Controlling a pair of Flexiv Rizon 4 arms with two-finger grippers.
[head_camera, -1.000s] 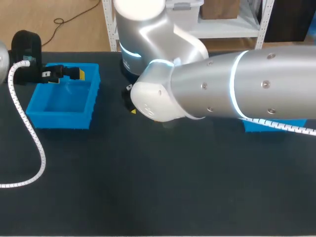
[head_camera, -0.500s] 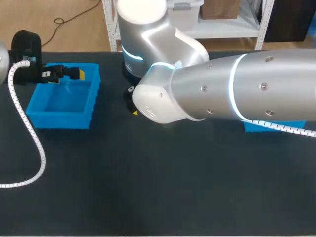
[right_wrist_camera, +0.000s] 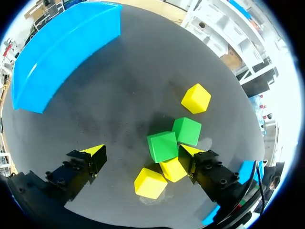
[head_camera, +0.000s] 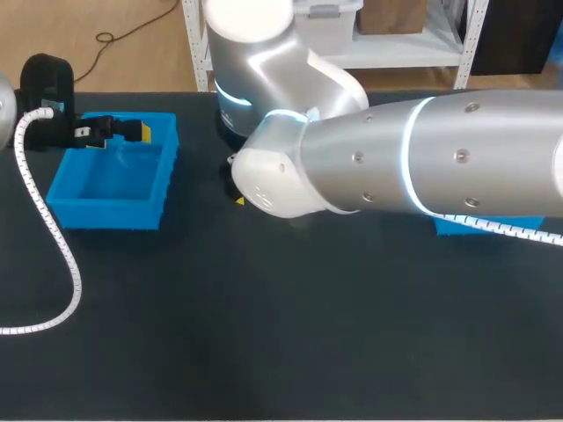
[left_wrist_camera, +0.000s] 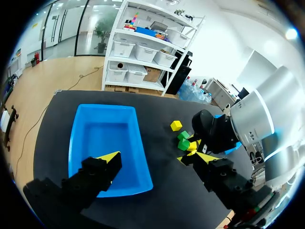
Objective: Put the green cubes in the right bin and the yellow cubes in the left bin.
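Nothing's been sorted yet as far as can be seen. All five cubes are bunched together on the counter (head_camera: 264, 352) between the bins, and no cube can be spotted in the left bin (left_wrist_camera: 102, 133). The right bin (head_camera: 479, 226) is mostly hidden under the right arm (head_camera: 422, 163) in the head view, so its contents can't be judged.

The right fingers (right_wrist_camera: 86, 164) are spread wide and nothing is gripped. They're hung over the pile, with the nearer green cube (right_wrist_camera: 162, 146) lying between them, close to one tip and touching the second green cube (right_wrist_camera: 187, 131). One yellow cube (right_wrist_camera: 173, 169) is tucked right beside that same tip, another yellow cube (right_wrist_camera: 150, 182) sits just next to it, and the last yellow cube (right_wrist_camera: 196, 98) is parked just past the greens. The wide spread is presumably there so a cube can be straddled. A green one is likely being lined up, since the right bin is on that arm's side. How high the tips are above the counter can't be told.

The left fingers (left_wrist_camera: 100, 169) are released and empty too, parked over the far rim of the left bin. They're probably held there so the pile is worked by one arm at a time. Just a guess, but with cubes packed this tight, a neighbour could easily get nudged or pinched along.
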